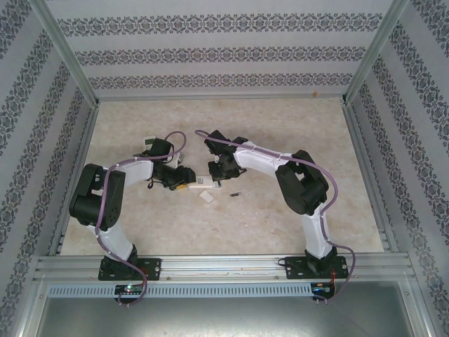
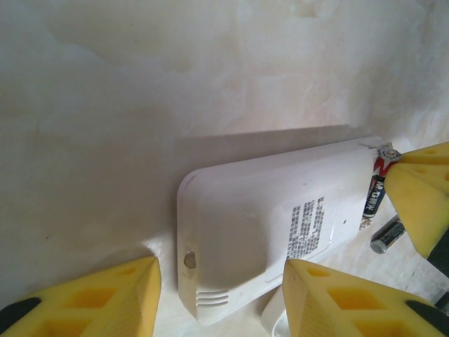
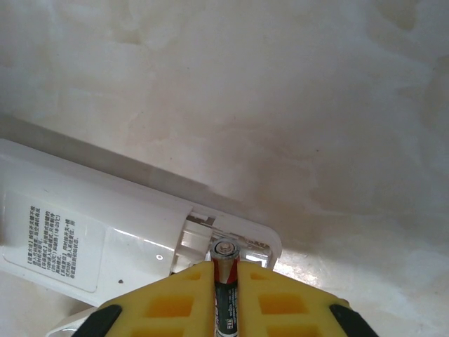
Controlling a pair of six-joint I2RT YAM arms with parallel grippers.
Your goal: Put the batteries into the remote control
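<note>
In the middle of the worktop (image 1: 175, 232), right between the two arms, the remote (image 1: 203, 181) is lying back-side up with the label showing and its battery compartment (image 3: 200, 239) open at one end. The right jaws are clenched on a battery (image 3: 225, 298). It's pinched lengthwise between the yellow pads (image 3: 175, 305), with its metal tip poking out right at the mouth of the compartment, bottom centre of the right wrist view. Makes sense to hold it like that, I reckon, since gripping the body leaves the nose free to go into the slot. The left jaws straddle the remote's other end, one yellow finger (image 2: 105, 295) at the lower left of the left wrist view and the other at the lower middle. My guess is they're there to stop the remote skidding when the battery gets pushed in. I honestly can't tell if they're squeezing it or just bracketing it, as there looks to be a sliver of gap on one side. Just below the remote in the overhead view sits a small white piece (image 1: 208, 197), probably the cover. A bit to its right is what looks like a spare battery (image 1: 236, 194) lying on the worktop. So the battery's lined up but not seated yet, far as I can judge.
</note>
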